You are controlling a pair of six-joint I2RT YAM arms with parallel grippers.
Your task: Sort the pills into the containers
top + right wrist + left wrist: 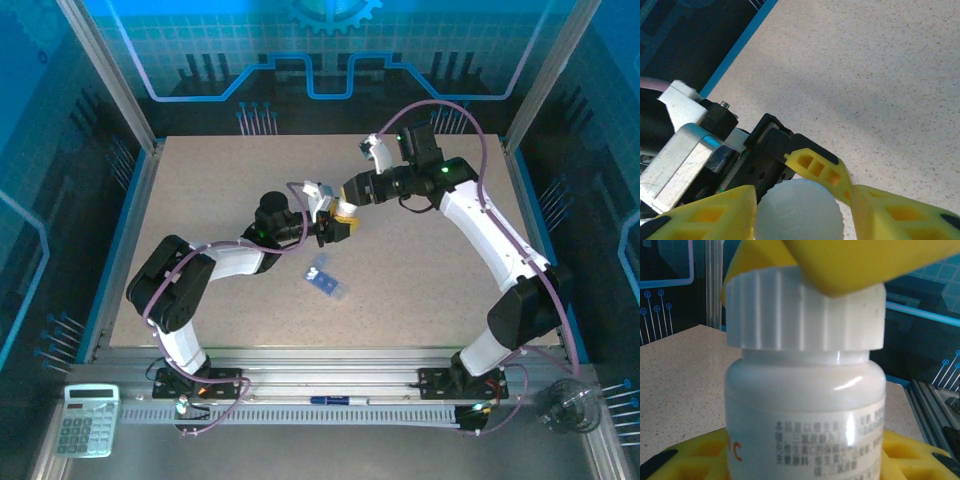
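My left gripper is shut on a white bottle with printed text and an orange letter, holding it upright above the middle of the table. The bottle's ribbed white cap sits between the yellow fingers of my right gripper, which is closing on the cap from above. The container, a small translucent blue pill box, lies flat on the table in front of both grippers, apart from them. White pills show in one end of the box.
The speckled table is ringed by blue panels and metal posts. On the near rail lie a calculator, a pen and a clear cup.
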